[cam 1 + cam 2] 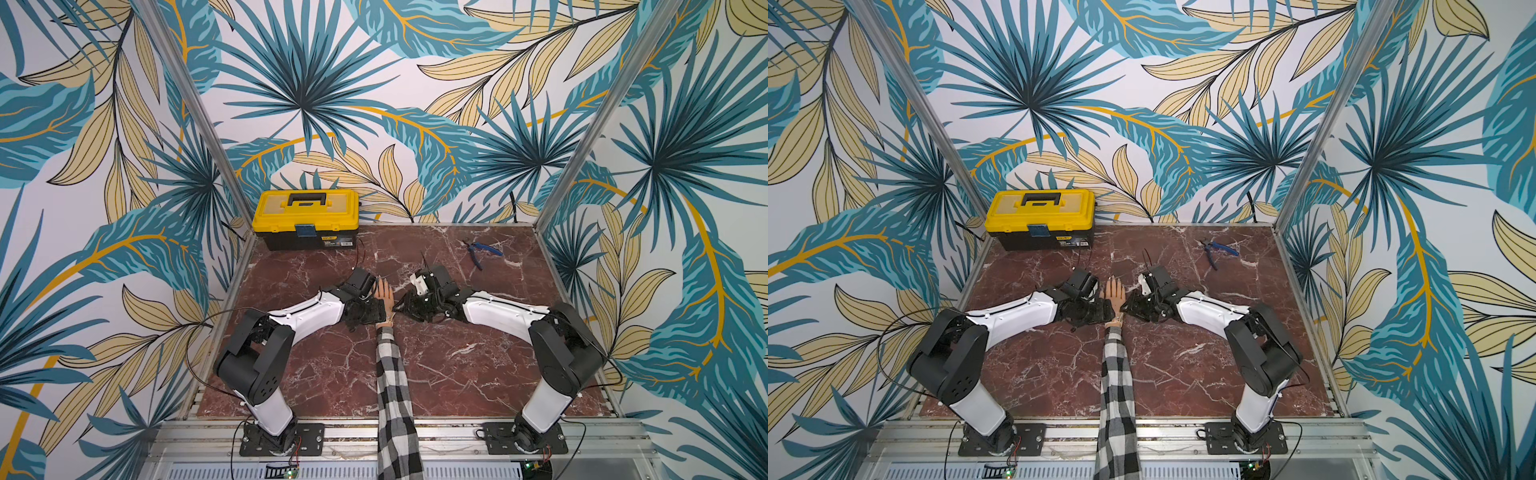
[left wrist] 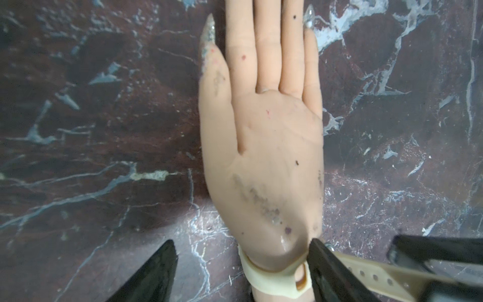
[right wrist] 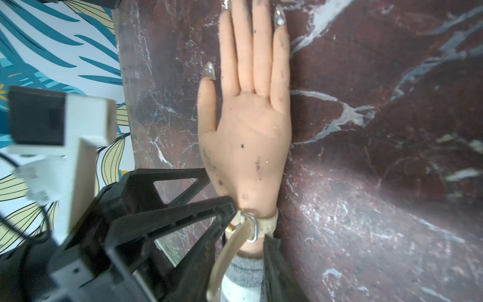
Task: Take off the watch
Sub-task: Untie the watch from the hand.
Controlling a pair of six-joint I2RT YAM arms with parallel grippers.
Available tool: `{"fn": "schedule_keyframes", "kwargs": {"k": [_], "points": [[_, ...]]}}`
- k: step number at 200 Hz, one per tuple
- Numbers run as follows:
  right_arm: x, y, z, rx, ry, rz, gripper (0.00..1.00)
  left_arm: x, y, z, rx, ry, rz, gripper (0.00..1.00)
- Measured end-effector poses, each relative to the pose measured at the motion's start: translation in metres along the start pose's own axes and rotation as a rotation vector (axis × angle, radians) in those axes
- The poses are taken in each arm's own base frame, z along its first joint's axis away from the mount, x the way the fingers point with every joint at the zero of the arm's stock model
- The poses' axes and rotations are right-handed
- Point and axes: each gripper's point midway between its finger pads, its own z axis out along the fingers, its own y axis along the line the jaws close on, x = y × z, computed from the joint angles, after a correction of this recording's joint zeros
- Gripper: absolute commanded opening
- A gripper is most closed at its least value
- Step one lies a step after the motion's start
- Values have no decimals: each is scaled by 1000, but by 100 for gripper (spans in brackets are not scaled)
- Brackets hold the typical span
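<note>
A mannequin hand (image 1: 385, 297) (image 2: 266, 146) (image 3: 248, 141) lies palm up mid-table, its arm in a checked sleeve (image 1: 392, 374). The watch (image 1: 390, 319) (image 1: 1119, 320) is on the wrist; only its beige strap (image 2: 271, 282) (image 3: 265, 224) and metal buckle (image 3: 252, 228) show, the case is hidden. My left gripper (image 1: 381, 318) (image 2: 241, 244) is open and straddles the wrist, one finger (image 2: 324, 264) touching the strap by the buckle. The loose strap tail (image 2: 379, 277) (image 3: 224, 258) runs out between the jaws of my right gripper (image 1: 398, 311) (image 3: 243, 256), which is open.
A yellow toolbox (image 1: 306, 218) stands at the back left of the marble table (image 1: 457, 365). Blue-handled pliers (image 1: 482, 251) lie at the back right. Aluminium posts (image 1: 195, 108) and leaf-patterned walls close in the sides and back.
</note>
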Motion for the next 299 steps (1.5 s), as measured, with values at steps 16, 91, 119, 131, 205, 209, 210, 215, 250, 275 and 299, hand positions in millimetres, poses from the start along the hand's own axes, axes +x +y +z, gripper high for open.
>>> {"fn": "schedule_keyframes", "kwargs": {"k": [16, 91, 119, 131, 205, 209, 210, 215, 250, 275, 299], "points": [[-3, 8, -9, -19, -21, -10, 35, 2, 4, -3, -2, -3, -6, 80], [12, -22, 1, -60, -33, 104, 38, -5, 27, -21, -14, -45, -52, 80], [13, -24, 13, -111, -30, 153, 39, -6, 30, -26, -11, -55, -59, 80], [13, -23, 15, -129, -34, 165, 39, -4, 31, -26, -12, -55, -60, 80], [6, -9, 15, -210, -61, 186, 39, 7, 38, -27, -10, -46, -64, 85], [6, -10, 16, -211, -60, 189, 39, 8, 38, -26, -9, -45, -65, 85], [6, -10, 16, -211, -60, 189, 39, 9, 38, -26, -9, -45, -65, 85], [6, -11, 17, -210, -59, 193, 39, 10, 39, -26, -6, -43, -68, 85], [8, -15, 22, -205, -53, 209, 39, 17, 41, -21, 7, -29, -84, 89], [8, -15, 22, -207, -54, 208, 39, 15, 37, -21, 26, -37, -91, 91], [9, -15, 22, -207, -54, 212, 39, 12, 35, -21, 39, -50, -92, 94]]}}
